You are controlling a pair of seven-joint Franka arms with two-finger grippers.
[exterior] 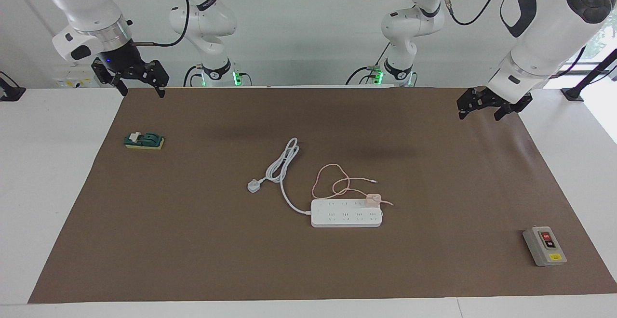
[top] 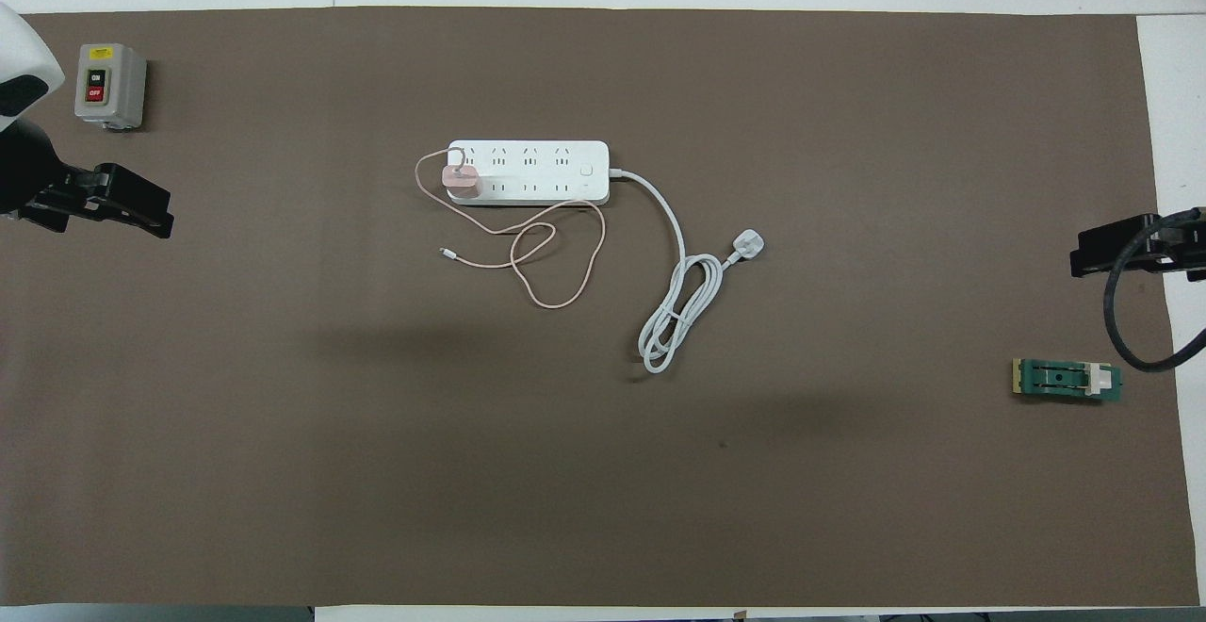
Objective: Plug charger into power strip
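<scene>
You had both grippers raised and empty over the mat's two short ends: the right gripper [exterior: 137, 83] hung over the middle of the right arm's end with its fingers spread apart, and the left gripper [exterior: 492, 107] hung over the middle of the left arm's end, its fingers also spread and holding nothing. A little nearer the robots, near the right arm's end, a small green switch on a yellow base [exterior: 144, 140] lay on the brown mat [exterior: 193, 241]. Toward the middle, you could see the white cord [exterior: 282, 164] looped on the mat, ending in a white plug [exterior: 253, 185] lying loose, and beside it the thin pink cable [exterior: 332, 183] curled in loose loops. Farther still lay the power strip [exterior: 346, 216], flat on the mat, with the charger [exterior: 373, 199] sitting upright on its row nearer the robots, at the end toward the left arm. Farthest out, near the left arm's end, stood the grey switch box [exterior: 544, 245].
</scene>
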